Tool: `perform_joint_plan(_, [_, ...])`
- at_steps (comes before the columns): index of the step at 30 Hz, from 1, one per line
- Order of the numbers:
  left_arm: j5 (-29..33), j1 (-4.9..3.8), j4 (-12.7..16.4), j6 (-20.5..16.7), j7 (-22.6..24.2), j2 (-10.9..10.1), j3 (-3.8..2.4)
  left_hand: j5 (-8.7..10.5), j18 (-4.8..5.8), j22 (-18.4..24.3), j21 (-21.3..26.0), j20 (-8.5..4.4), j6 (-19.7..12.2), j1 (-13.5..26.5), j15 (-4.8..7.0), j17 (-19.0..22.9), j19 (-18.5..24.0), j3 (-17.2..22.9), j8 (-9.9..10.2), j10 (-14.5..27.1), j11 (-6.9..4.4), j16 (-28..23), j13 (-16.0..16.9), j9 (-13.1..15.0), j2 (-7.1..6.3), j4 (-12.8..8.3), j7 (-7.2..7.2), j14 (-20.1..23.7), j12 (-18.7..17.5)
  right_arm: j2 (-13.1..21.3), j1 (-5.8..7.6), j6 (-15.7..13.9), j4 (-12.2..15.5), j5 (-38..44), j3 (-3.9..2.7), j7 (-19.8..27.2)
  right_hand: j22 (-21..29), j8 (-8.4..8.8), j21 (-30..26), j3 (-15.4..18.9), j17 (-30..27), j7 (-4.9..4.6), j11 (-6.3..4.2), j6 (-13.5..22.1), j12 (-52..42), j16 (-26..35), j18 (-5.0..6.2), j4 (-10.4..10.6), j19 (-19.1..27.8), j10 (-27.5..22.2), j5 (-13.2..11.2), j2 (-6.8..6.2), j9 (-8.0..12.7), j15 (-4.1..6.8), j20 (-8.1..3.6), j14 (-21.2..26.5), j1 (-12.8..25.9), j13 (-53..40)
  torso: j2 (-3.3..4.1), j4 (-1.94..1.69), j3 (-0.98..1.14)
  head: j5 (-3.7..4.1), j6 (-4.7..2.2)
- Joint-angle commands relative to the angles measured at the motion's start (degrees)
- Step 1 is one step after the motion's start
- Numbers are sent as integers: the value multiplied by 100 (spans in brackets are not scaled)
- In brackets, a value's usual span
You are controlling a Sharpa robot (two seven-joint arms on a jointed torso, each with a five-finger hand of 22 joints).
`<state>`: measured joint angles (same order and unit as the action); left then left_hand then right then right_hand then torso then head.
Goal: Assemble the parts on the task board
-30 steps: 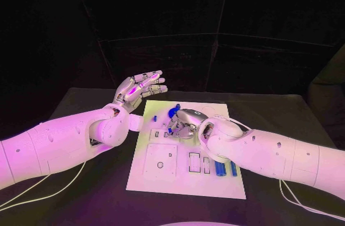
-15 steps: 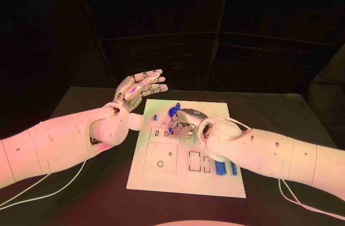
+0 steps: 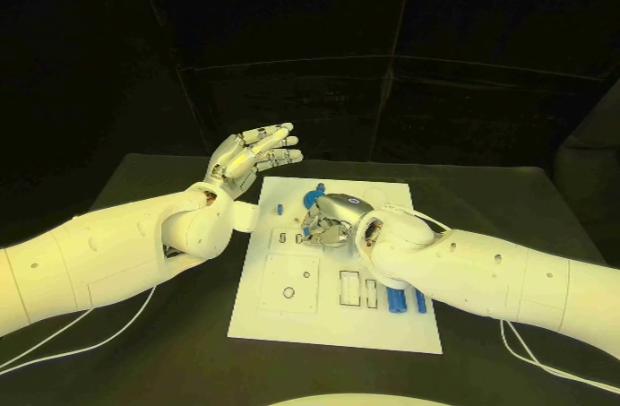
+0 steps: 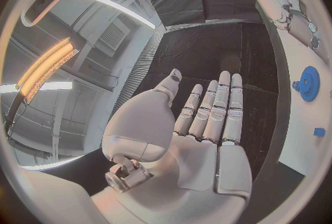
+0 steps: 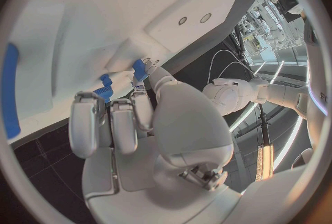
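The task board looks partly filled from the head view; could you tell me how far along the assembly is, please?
Early to middle, I'd judge. Done: a blue gear stands at the far end of the task board. In hand: the right hand holds a small blue part at the board's middle. Left: two blue bars lie near the board's near right edge beside open slots. The left hand is raised, holding nothing.
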<state>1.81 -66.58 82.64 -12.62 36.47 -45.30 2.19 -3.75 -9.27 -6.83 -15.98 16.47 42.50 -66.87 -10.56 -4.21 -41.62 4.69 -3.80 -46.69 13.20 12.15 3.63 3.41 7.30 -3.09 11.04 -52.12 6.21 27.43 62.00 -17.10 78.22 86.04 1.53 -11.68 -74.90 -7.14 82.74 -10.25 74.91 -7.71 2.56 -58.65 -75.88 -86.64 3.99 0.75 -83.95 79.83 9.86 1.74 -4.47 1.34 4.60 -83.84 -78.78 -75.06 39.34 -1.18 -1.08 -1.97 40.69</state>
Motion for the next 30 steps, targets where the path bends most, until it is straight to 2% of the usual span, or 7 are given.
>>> perform_joint_plan(1, [0,-9,0,45,52,2,-3,-9,-86,9,-10,-6,0,1,4,7,-46,2,11,-29,6,-32,-1,0,50,-2,501,-51,1,24,-16,190,-16,90,19,-148,-90,-16,20,-25,863,3,12,-53,36,-1,-106,4,-25,-47,-34,-23,-2,33,-30,-472,22,-112,-2,4,-5,12,9])
perform_joint_plan(20, [0,-9,4,45,42,-11,-3,-10,-86,12,-9,-6,-6,-3,3,8,-46,5,14,-25,8,-38,-2,-2,52,-5,505,-53,-3,40,-19,407,27,208,22,-291,-80,14,12,-7,858,-9,24,-33,69,5,-104,29,-24,-60,-180,-107,16,21,-19,-470,136,-89,0,-4,-3,37,34])
perform_joint_plan(30, [0,-9,6,46,39,-12,-3,-10,-86,12,-9,-6,-6,-3,3,8,-46,5,14,-25,8,-38,-2,-2,52,-5,505,-53,-3,33,-20,411,51,263,23,-331,-74,69,6,76,836,-41,53,48,132,21,-104,83,-23,-100,-257,-233,38,-1,-2,-465,283,-37,0,-1,-1,36,48])
